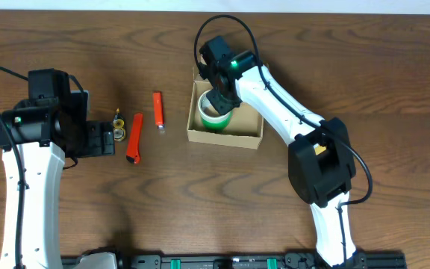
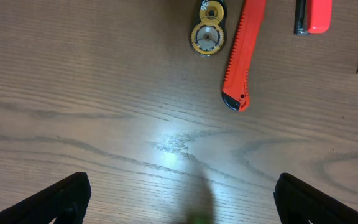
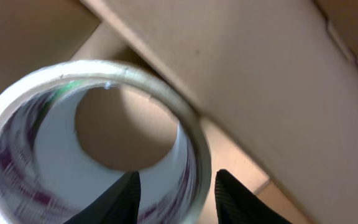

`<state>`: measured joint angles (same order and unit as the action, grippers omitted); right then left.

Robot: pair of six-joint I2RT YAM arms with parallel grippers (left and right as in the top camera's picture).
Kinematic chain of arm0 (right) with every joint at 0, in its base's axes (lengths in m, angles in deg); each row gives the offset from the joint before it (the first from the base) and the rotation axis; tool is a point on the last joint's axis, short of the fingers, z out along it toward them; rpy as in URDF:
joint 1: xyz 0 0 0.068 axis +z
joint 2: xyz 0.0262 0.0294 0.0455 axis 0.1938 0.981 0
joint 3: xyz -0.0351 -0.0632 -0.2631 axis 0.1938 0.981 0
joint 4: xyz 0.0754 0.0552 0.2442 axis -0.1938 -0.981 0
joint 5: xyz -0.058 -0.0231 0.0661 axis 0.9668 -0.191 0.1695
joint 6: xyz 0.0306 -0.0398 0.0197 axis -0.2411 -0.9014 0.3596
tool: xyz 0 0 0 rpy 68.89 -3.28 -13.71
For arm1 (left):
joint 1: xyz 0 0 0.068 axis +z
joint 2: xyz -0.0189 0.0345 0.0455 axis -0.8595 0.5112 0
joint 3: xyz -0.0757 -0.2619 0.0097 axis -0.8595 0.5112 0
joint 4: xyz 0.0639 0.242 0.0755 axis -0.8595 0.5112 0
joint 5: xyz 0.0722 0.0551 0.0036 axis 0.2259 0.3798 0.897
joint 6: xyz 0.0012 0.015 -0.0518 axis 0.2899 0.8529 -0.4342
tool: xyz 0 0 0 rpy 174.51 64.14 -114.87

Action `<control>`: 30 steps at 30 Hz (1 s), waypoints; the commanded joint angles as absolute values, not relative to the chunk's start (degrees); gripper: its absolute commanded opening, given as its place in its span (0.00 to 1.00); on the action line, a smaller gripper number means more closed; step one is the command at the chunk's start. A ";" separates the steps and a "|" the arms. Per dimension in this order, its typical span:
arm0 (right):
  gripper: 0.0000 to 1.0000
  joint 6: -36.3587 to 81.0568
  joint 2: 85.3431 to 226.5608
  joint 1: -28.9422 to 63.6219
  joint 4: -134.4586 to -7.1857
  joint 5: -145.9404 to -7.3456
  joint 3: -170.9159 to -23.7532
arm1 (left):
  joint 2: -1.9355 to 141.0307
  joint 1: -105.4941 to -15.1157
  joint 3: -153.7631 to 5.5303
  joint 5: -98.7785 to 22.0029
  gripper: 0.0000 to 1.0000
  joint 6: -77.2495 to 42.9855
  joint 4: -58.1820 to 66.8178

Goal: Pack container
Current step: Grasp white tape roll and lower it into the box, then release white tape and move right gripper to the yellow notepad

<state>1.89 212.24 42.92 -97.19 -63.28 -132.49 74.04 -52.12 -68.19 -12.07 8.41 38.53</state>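
Note:
The container (image 1: 226, 140) is a tan cardboard box, open at the table's middle. My right gripper (image 1: 219, 101) reaches down into its left part, opening around the wall of a white and green tape roll (image 1: 213, 118). In the right wrist view the gripper (image 3: 176, 199) has one finger inside the roll (image 3: 36, 162) and one outside. The box's walls (image 3: 260, 81) are close around it. My left gripper (image 1: 99, 140) is open and empty over bare wood at the left, as the left wrist view (image 2: 182, 199) shows.
Left of the box lie an orange utility knife (image 1: 134, 138) (image 2: 242, 53), a small orange-red stick-shaped item (image 1: 157, 110) (image 2: 312, 15) and two yellow-and-black discs (image 1: 119, 125) (image 2: 207, 37), just ahead of my left gripper.

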 commanded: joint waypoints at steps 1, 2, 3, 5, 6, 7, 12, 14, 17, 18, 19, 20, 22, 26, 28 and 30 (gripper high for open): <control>0.43 1.76 212.14 43.86 -99.86 -63.65 -139.92 | 74.43 -51.77 -69.29 -12.05 0.95 7.73 38.67; 0.43 1.76 212.14 43.91 -101.52 -63.65 -142.46 | 74.43 -51.77 -69.29 -12.05 0.95 7.73 38.69; 0.44 1.74 212.14 43.89 -102.98 -63.63 -144.64 | 74.43 -51.77 -69.29 -12.05 0.95 7.73 38.69; 0.45 1.76 212.11 43.89 -105.50 -63.63 -149.17 | 74.43 -51.77 -69.29 -12.05 0.95 7.73 38.67; 0.45 1.76 212.03 43.89 -106.29 -63.61 -150.57 | 74.43 -51.77 -69.29 -12.05 0.95 7.73 38.67; 0.45 1.76 211.89 43.82 -107.27 -63.43 -152.16 | 74.43 -51.77 -69.29 -12.05 0.95 7.73 38.69; 0.46 2.35 208.16 42.95 -109.85 -58.34 -152.75 | 74.43 -51.77 -69.29 -12.05 0.95 7.73 38.69; 0.46 2.66 205.43 41.59 -109.59 -57.64 -151.20 | 74.43 -51.77 -69.29 -12.05 0.95 7.73 38.69; 0.47 3.55 199.35 37.81 -106.50 -57.70 -144.95 | 74.43 -51.77 -69.29 -12.05 0.95 7.73 38.69; 0.47 3.73 197.05 36.17 -105.06 -57.70 -142.17 | 74.43 -51.77 -69.29 -12.05 0.95 7.73 38.67; 0.47 3.99 194.61 34.31 -103.40 -57.90 -139.03 | 74.43 -51.77 -69.29 -12.05 0.95 7.73 38.69; 0.47 4.78 191.59 31.99 -101.30 -57.90 -135.25 | 74.43 -51.77 -69.29 -12.05 0.95 7.73 38.69; 0.49 5.41 186.10 27.36 -97.59 -57.92 -128.12 | 74.43 -51.77 -69.29 -12.05 0.95 7.73 38.69; 0.55 9.87 177.89 17.15 -97.08 -60.59 -117.87 | 74.43 -51.77 -69.31 -12.05 0.95 7.73 38.67; 0.60 10.81 176.88 13.66 -100.97 -63.04 -115.75 | 74.43 -51.77 -69.29 -12.05 0.95 7.73 38.69; 0.63 11.70 176.88 11.36 -102.85 -64.87 -113.37 | 74.43 -51.77 -69.29 -12.05 0.95 7.73 38.69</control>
<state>8.51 176.55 12.74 -102.00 -60.57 -116.69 74.04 -52.12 -68.22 -12.09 8.41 38.53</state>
